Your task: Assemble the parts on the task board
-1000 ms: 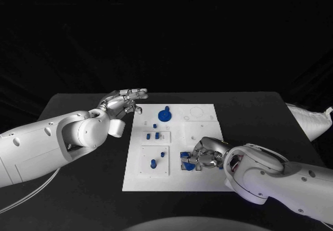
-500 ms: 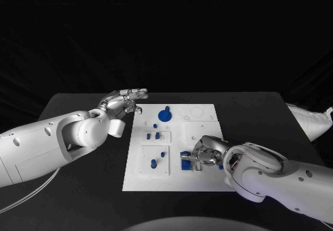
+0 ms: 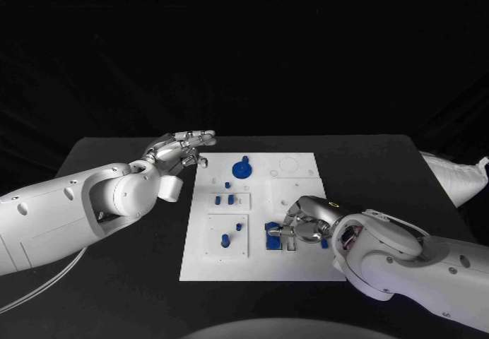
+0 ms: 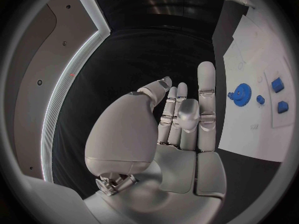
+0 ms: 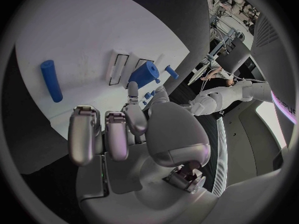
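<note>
The white task board (image 3: 301,185) lies mid-table. A blue block (image 3: 273,237) lies on its near right part, and my right hand (image 3: 304,220) hangs over it with fingertips at the block's edge. In the right wrist view the block (image 5: 144,74) sits by black-framed slots just beyond two outstretched fingers (image 5: 132,95); the other fingers curl in, and a grip is not plain. A blue cylinder (image 5: 51,80) lies loose on the board. My left hand (image 3: 184,150) hovers off the board's far left corner, holding nothing, with its fingers (image 4: 206,92) stretched out.
A blue gear (image 3: 242,169) stands at the board's far middle, also seen in the left wrist view as the gear (image 4: 239,91). Small blue pegs (image 3: 225,200) and two more pegs (image 3: 232,234) stand in the left panels. A white object (image 3: 456,175) lies at the table's right edge.
My right hand has drawn slightly up and right, and more of the blue block now shows beside its fingers. The left hand has not moved.
</note>
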Robot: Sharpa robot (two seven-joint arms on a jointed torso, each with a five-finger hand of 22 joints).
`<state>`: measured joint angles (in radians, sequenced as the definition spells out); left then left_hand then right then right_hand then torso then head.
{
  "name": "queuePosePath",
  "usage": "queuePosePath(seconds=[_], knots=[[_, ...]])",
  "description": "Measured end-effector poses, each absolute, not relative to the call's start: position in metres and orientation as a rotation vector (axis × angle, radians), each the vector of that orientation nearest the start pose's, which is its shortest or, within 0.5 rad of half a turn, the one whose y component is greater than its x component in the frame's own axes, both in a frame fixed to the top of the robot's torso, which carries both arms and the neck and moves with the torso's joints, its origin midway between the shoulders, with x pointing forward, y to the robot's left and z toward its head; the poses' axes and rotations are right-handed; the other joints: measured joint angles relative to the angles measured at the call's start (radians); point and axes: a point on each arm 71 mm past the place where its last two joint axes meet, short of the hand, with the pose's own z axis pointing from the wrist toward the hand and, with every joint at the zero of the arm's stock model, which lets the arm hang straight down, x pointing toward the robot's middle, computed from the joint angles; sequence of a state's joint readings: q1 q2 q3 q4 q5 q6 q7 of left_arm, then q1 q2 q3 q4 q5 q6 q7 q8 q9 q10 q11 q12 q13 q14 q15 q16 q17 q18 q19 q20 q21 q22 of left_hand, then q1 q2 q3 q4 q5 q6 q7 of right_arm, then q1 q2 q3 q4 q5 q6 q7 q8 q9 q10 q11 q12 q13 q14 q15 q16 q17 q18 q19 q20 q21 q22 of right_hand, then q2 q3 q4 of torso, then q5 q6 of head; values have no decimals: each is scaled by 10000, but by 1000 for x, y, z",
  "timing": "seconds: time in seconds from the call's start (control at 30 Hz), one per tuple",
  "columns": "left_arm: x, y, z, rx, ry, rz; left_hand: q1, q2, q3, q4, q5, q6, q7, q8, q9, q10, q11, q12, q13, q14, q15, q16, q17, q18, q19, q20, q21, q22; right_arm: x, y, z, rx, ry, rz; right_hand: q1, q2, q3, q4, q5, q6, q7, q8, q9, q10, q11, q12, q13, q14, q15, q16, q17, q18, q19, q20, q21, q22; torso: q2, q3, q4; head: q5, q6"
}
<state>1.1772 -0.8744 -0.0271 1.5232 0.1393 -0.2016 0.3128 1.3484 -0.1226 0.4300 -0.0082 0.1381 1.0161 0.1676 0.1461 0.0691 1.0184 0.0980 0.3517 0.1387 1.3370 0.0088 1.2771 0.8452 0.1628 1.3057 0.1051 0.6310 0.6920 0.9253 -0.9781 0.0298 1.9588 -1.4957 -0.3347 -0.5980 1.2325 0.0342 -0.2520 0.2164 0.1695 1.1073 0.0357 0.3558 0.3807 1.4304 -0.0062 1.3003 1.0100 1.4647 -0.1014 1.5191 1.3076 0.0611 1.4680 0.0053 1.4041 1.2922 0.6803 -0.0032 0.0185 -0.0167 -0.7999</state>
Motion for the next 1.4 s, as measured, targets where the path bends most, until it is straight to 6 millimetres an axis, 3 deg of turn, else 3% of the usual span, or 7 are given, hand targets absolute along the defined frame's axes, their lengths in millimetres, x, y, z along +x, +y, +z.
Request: queuePosePath(seconds=[0.17, 0.5, 0.9, 1.1, 1.17, 1.33, 1.4], knots=[[485, 222, -192, -13280, 14792, -16114, 0, 0, 0, 0, 0, 0, 0, 0, 0, 0, 0, 0, 0, 0, 0, 0, 0, 0, 0, 0, 0, 0, 358, -168, -235, 1075, 19494, 5611, 435, -198, 125, -304, -751, 0, 0, 0, 151, -66, 68, 0, -265, 4, 40, 22, 0, 1, 0, 0, 53, 99, -1, -3, -12, 13, -16], [485, 222, -193, -13321, 14850, -16069, 0, 0, 0, 0, 0, 0, 0, 0, 0, 0, 0, 0, 0, 0, 0, 0, 1, 0, 0, 0, 0, 0, 360, -167, -237, 816, 19554, 5569, 499, -210, 125, -304, -810, 0, 0, 39, 216, -65, 67, 2, -267, 31, 69, 69, -1, 0, 0, 1, 95, 151, -10, -10, 6, -22, -43], [485, 222, -193, -13340, 14883, -16051, 0, 0, 0, 0, 0, 0, 0, 0, 0, 0, 0, 0, 0, 0, 0, 0, 2, 0, 0, 0, 0, 0, 365, -167, -246, 388, 19890, 5152, 828, -38, 442, -621, -1056, 31, -30, 78, 385, -115, 116, 16, -266, 6, 26, 69, -2, 0, 0, 2, 95, 159, -10, -12, 5, -2, -65], [485, 222, -193, -13347, 14885, -16039, 0, 0, 0, 0, 0, 1, -1, 0, 0, 0, 0, 0, 0, 1, 0, 0, 2, 0, 0, 0, 0, 1, 364, -169, -245, 350, 19771, 5112, 878, -12, 444, -614, -1035, 31, -30, 78, 433, -155, 156, 38, -266, 7, 26, 69, -3, 0, 0, 2, 95, 158, -9, -9, 4, 0, -61], [485, 222, -193, -13350, 14883, -16032, 0, 0, 0, 0, 0, 1, 0, 0, 0, 0, 0, 0, 0, 0, 0, 0, 2, 0, 0, 0, 0, 1, 362, -173, -243, 488, 19611, 5130, 873, -13, 454, -463, -805, 31, -30, 78, 474, -155, 156, 38, -266, 7, 26, 68, -3, 1, 0, 2, 95, 157, -9, -9, 1, 0, -52], [485, 223, -193, -13358, 14877, -16014, 0, 0, 0, 0, 0, 1, 0, 0, 0, 1, 0, 0, 0, 1, 0, 0, 2, 0, 0, 0, 0, 1, 359, -189, -234, 993, 19062, 5184, 550, -143, 474, -279, -626, -67, 3, 61, 527, -155, 156, 38, -268, 21, 14, 68, -3, 0, 0, 2, 95, 157, -5, -8, 0, 8, -50], [485, 224, -193, -13362, 14874, -16004, 0, 0, 0, 0, 0, 1, -1, 0, 0, 0, 0, 0, 0, 0, 0, 0, 3, -1, 0, 0, 0, 0, 359, -200, -228, 1234, 18823, 5141, 475, -195, 538, -216, -549, -311, 73, -128, 512, -151, 161, 38, -274, 24, 12, 68, -3, 0, -1, 2, 95, 157, -5, -9, -6, -11, -56]])
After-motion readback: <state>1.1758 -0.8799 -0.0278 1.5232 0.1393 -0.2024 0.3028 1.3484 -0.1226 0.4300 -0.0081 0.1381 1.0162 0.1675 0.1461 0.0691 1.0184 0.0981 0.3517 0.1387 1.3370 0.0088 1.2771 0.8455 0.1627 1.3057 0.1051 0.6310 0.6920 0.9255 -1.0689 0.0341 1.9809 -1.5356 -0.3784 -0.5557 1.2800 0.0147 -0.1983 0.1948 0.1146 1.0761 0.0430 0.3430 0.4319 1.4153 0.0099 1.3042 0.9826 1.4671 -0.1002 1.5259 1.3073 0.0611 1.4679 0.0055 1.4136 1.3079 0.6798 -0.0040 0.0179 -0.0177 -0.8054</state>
